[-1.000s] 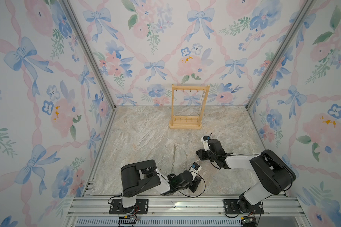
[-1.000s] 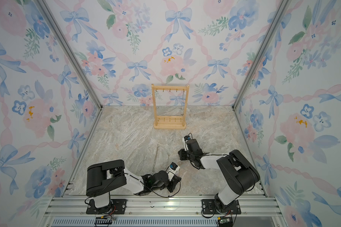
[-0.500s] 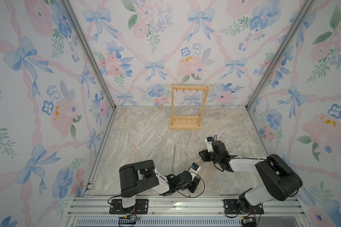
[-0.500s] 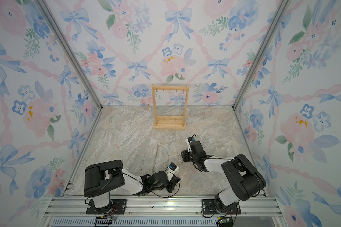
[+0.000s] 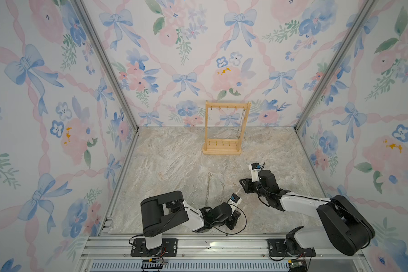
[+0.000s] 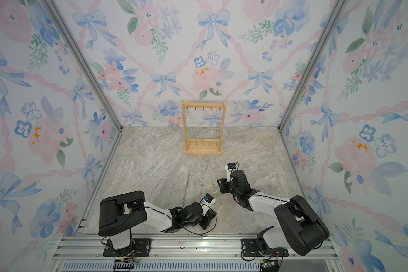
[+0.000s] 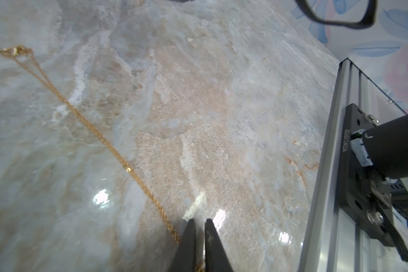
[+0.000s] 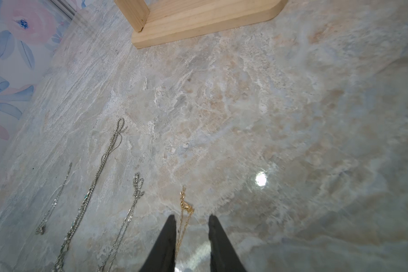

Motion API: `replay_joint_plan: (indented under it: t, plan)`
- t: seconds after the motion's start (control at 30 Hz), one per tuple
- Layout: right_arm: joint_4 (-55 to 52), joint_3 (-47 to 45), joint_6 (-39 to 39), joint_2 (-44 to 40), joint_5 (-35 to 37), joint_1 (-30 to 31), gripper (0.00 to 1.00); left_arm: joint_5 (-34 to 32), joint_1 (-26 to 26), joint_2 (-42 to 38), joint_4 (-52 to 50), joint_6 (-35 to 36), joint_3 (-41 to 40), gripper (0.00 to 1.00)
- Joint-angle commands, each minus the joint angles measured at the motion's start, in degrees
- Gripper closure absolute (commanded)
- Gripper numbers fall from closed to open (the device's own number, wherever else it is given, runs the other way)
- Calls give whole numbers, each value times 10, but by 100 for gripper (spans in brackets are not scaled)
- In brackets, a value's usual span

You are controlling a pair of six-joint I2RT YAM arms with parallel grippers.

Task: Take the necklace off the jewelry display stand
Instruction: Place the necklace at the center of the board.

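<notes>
The jewelry display stand (image 5: 222, 150) (image 6: 203, 150) stands at the back of the marble floor, its base edge also in the right wrist view (image 8: 198, 21). One necklace (image 5: 241, 122) (image 6: 218, 122) hangs from the top bar beside the right upright. A gold chain (image 7: 99, 136) (image 8: 186, 207) lies flat on the floor between both arms. My right gripper (image 8: 192, 216) (image 5: 242, 183) is open, low over the chain's clasp end, which lies on the floor below its fingertips. My left gripper (image 7: 199, 221) (image 5: 233, 220) is at the chain's other end. Its jaws are a narrow gap apart, with the chain running under them.
Several silver chains (image 8: 104, 160) (image 5: 208, 188) lie in a row on the floor left of the gold one. The aluminium front rail (image 7: 323, 188) and the right arm's base mount (image 7: 363, 164) are close to my left gripper. Papered walls enclose three sides.
My right gripper's jaws have spread wider and its arm has moved higher and to the right. My left gripper's jaws, shut before, now stand slightly apart.
</notes>
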Motion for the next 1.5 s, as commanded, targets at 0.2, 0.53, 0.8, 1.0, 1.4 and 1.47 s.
replay_joint_plan:
  t: [0.2,0.53,0.8,1.0,1.4,1.47]
  plan:
    - [15,-29,-6,-59,34,-4,72,-12,5,-44,-60,38,23,82]
    - [15,-86,-11,-184,116,-5,69,-39,15,-130,-81,76,17,72]
    - [28,-141,-19,-309,143,-6,57,-52,47,-218,-82,103,3,52]
    - [-35,-137,-17,-397,126,-6,55,-82,65,-273,-80,112,-16,29]
    - [-266,31,-39,-483,93,-18,52,-117,97,-333,-26,81,-92,2]
    - [-291,69,-59,-464,77,-24,52,-119,104,-337,-21,66,-99,2]
